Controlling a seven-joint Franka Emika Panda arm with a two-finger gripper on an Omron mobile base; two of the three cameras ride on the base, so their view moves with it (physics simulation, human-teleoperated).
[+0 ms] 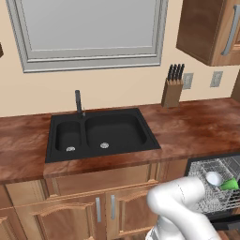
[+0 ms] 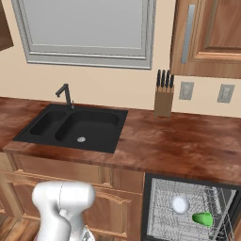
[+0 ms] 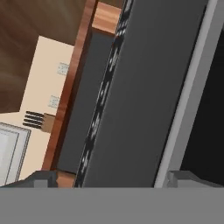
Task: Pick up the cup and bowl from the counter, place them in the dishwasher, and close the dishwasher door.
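Grey bar handle (image 3: 186, 94) beside end effector (image 3: 114, 177)

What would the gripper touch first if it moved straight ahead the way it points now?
Probably the dishwasher door: its dark panel lies directly ahead of the open gripper, between the fingertips. How far away it is cannot be judged.

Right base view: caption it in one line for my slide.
White bowl and green cup sit in the open dishwasher's rack, below the counter beside the black sink.
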